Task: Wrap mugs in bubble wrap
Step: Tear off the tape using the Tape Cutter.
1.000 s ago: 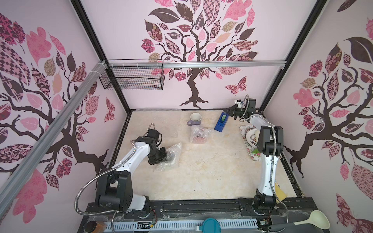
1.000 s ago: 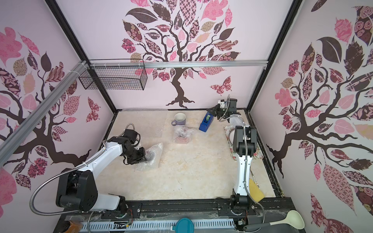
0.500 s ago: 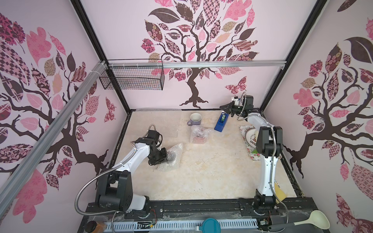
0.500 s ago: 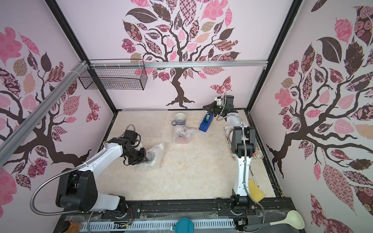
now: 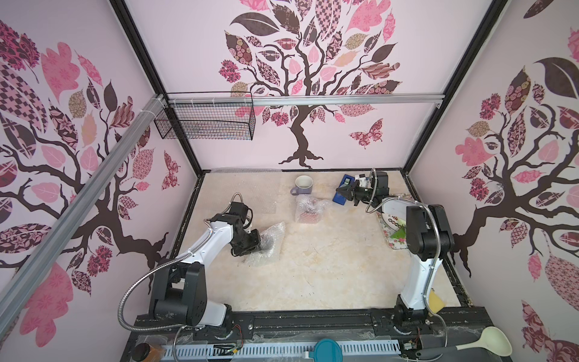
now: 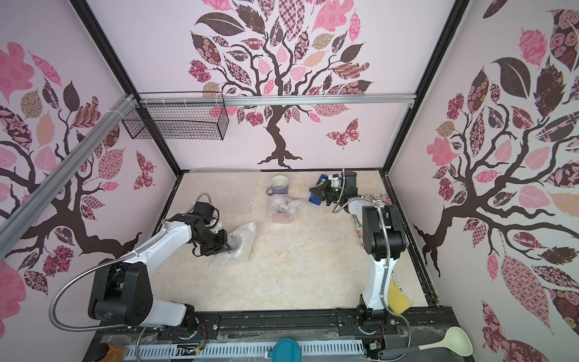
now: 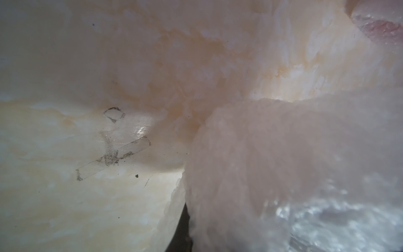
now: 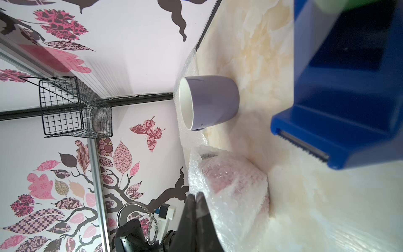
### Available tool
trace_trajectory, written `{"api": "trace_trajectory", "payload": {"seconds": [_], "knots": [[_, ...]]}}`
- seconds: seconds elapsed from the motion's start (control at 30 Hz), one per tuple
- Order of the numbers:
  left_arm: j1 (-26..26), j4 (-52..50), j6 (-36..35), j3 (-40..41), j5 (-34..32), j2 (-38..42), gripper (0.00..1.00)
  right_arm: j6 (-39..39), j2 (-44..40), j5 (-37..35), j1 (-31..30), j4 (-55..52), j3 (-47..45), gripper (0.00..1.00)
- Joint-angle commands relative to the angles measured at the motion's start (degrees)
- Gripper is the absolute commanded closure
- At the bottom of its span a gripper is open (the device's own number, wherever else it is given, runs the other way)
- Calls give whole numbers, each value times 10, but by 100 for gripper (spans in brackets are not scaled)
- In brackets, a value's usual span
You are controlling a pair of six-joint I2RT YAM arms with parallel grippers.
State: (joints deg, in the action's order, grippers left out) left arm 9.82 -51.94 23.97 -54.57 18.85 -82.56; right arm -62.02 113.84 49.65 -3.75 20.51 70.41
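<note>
My left gripper (image 5: 258, 245), near left, is clamped on a crumpled bubble wrap bundle (image 5: 272, 250). Far centre stands the lavender mug (image 5: 303, 184), a wrapped mug (image 5: 308, 211) just nearer. My right gripper (image 8: 196, 207), clenched empty, hovers by the tape dispenser (image 8: 349, 87).

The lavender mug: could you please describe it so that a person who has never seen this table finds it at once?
Look at the back edge of the marble table, just below the roots of the painted tree. The lavender mug stands there upright, white inside. It is the only bare mug: in front of it lies a bubble-wrapped bundle, beside it a blue tape dispenser.
</note>
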Motion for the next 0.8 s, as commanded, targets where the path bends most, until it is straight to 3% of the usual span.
{"api": "trace_trajectory", "payload": {"seconds": [0.0,0.77], "knots": [[-2,18,-8,2,26,7,100,-23,-39,-10,-8,53,-35,100],[-2,20,-13,13,28,11,100,-36,41,-22,-28,136,-105,100]]}}
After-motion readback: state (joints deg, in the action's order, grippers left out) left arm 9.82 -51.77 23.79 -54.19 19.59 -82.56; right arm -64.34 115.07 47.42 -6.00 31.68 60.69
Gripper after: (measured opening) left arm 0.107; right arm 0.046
